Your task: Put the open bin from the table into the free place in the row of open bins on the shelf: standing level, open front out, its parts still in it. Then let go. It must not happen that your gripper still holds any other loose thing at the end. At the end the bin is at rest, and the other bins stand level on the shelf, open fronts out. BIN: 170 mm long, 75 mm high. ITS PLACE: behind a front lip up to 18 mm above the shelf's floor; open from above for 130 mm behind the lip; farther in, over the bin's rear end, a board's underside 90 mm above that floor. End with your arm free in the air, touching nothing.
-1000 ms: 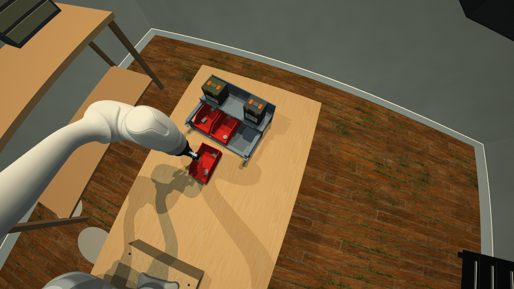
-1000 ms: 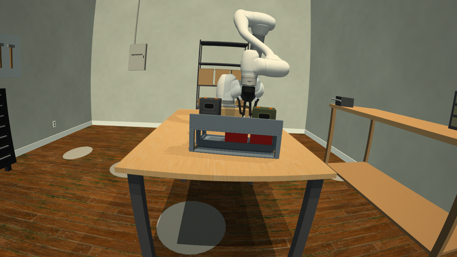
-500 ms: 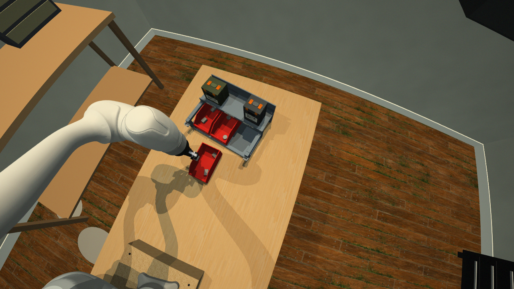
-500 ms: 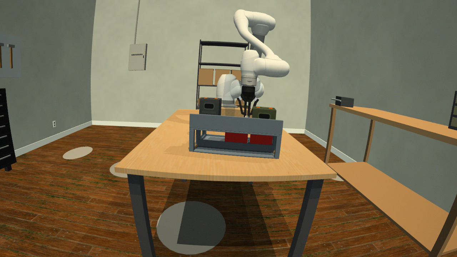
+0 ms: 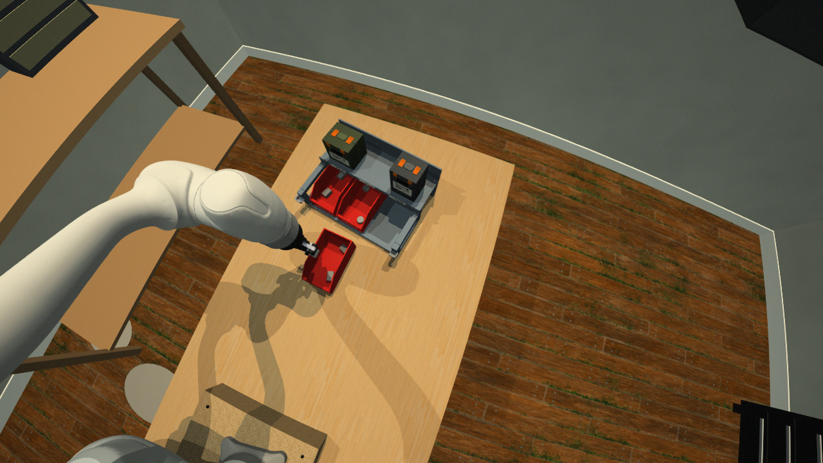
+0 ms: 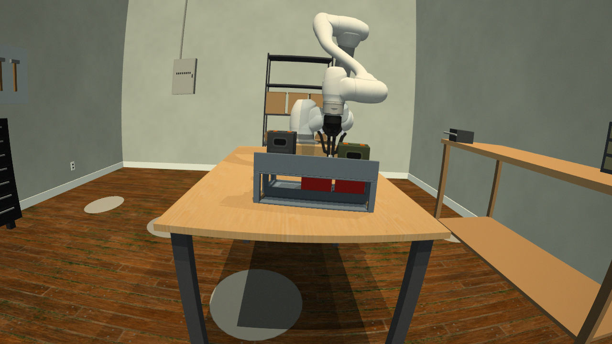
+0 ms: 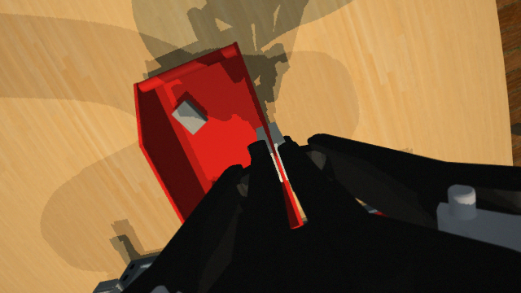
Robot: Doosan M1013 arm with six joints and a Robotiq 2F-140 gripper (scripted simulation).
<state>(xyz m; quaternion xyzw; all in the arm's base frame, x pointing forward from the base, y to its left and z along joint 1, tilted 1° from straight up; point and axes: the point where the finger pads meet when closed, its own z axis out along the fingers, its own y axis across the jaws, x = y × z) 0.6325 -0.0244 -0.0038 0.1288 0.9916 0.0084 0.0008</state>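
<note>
The glossy white jointed arm (image 5: pixel 166 195) (image 6: pixel 333 87) arches over, its black two-fingered pincer (image 5: pixel 314 249) (image 6: pixel 330 155) (image 7: pixel 269 137) pointing down, fingers clamped close together.

wood-grain table (image 5: pixel 391 322) (image 6: pixel 299 229) (image 7: pixel 407 81) | red bin (image 5: pixel 338 257) (image 7: pixel 220 134) | grey shelf (image 5: pixel 397 230) (image 6: pixel 316 168) beside it

A workshop: wall-hung tools (image 6: pixel 15 76), workbench (image 6: pixel 299 231), storage rack (image 6: pixel 266 98)

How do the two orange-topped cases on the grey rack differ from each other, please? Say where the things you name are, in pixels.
The green case (image 5: pixel 344 145) (image 6: pixel 354 151) is olive green, while the dark case (image 5: pixel 408 176) (image 6: pixel 281 142) is a dark grey. In the exterior view, the green case looks wider than tall, whereas the dark case's visible part looks less wide for its height. The green case stands behind the red bins, the dark case nearer the free place. Both stand upright, with two orange pieces on top.
</note>
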